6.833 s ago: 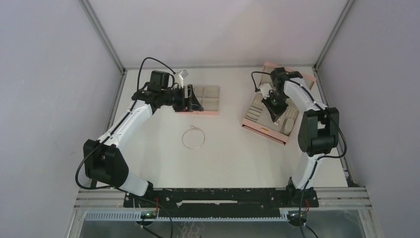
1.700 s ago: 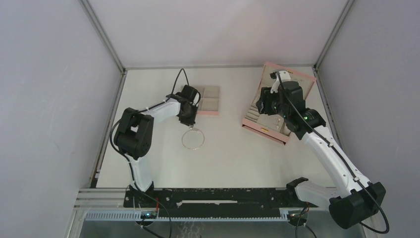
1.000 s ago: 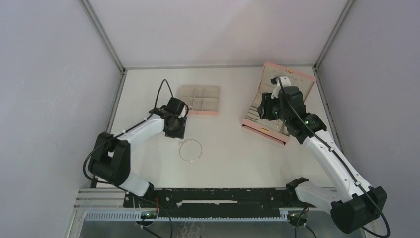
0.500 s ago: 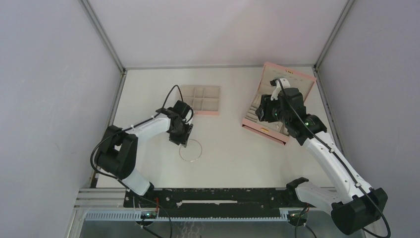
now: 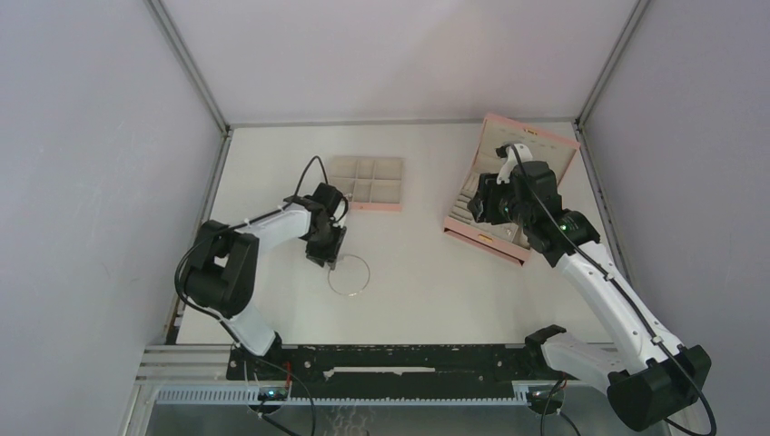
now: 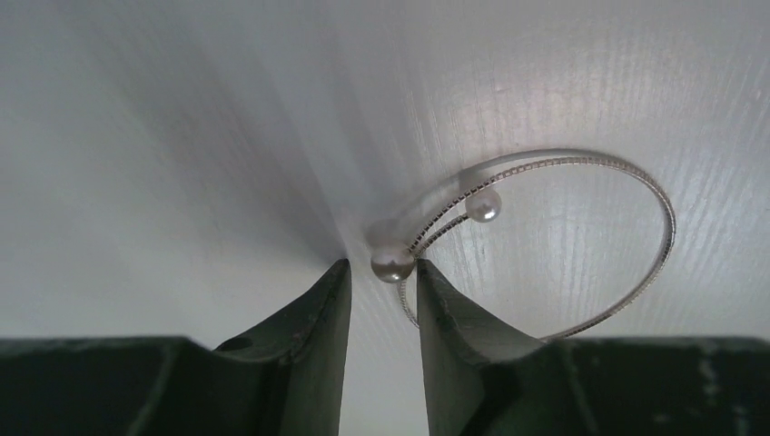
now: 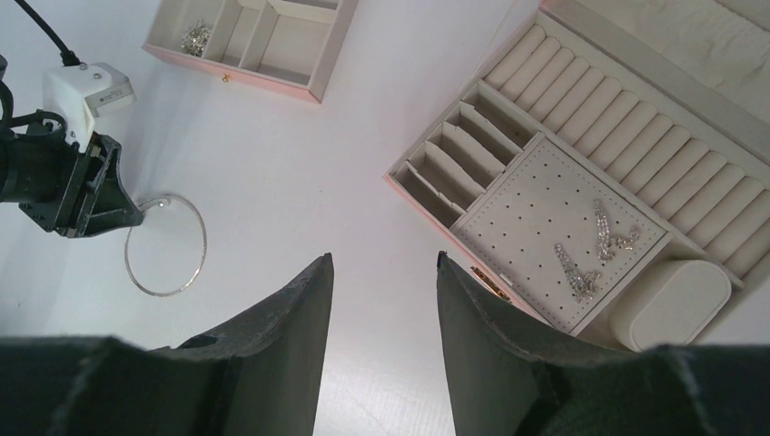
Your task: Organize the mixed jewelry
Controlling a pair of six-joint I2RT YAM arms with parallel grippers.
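A thin silver wire hoop with two pearl ends lies flat on the white table. My left gripper is down at its far-left edge. In the left wrist view the fingertips straddle one pearl, with a gap still showing on the left side, so the left gripper is open. My right gripper hovers open and empty above the table near the pink box. Silver pieces lie on the box's perforated pad. A small chain cluster sits in the pink compartment tray.
The compartment tray stands beyond the hoop at the back. The box lid stands open at the back right, near the enclosure's wall. The left arm's cable loops above its wrist.
The left gripper has moved down and nearer onto the hoop's pearl end, and its jaws have narrowed. The hoop has shifted slightly. The right arm has risen and moved sideways, and its gripper has opened.
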